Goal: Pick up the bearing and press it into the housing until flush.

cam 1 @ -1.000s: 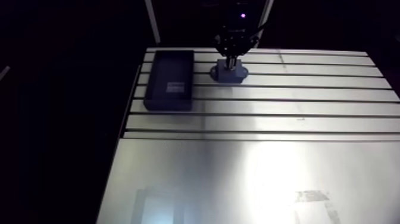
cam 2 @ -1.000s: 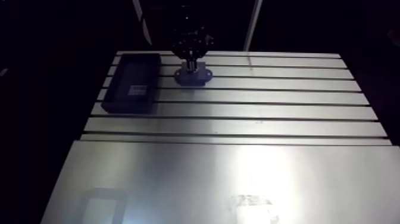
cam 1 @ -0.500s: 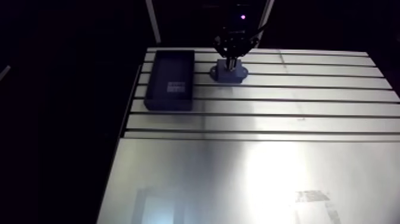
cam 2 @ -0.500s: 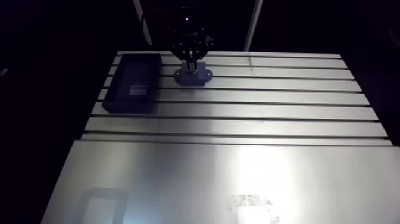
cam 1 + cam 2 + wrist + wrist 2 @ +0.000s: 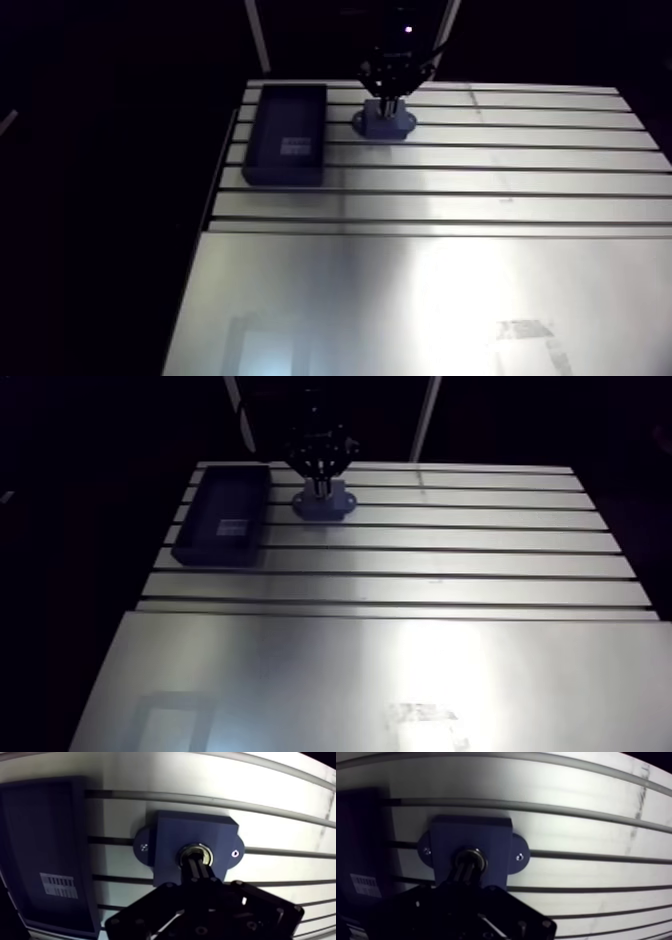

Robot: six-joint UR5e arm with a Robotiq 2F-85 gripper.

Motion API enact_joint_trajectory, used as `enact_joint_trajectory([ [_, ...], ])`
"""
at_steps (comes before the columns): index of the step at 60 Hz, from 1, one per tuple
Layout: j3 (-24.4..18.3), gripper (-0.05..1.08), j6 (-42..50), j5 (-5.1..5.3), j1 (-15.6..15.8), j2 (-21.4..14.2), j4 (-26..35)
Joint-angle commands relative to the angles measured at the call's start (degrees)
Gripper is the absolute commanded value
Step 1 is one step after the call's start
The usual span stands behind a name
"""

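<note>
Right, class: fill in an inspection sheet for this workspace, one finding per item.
Surface: slotted aluminium table, with a smooth plate in the arm view's foreground.
Job's things: the dark blue housing stands on the slots. The bearing sits in its bore, but whether it is flush cannot be told.
Clutter: a dark tray with a white label, beside the housing and apart from it.
Grippers: the hand is shut, tips on the bearing.
Cables: nothing seen.
Surroundings: pale frame posts behind the table, in the dark.
</note>
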Motion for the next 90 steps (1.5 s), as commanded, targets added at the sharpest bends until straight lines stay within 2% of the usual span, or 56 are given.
enact_joint_trajectory([
  [1, 0.01, 1.04, -0.01, -0.07, 0.00, 0.00, 0.00],
  [90, 0.27, 1.04, -0.01, -0.08, 0.18, 0.25, -0.26],
])
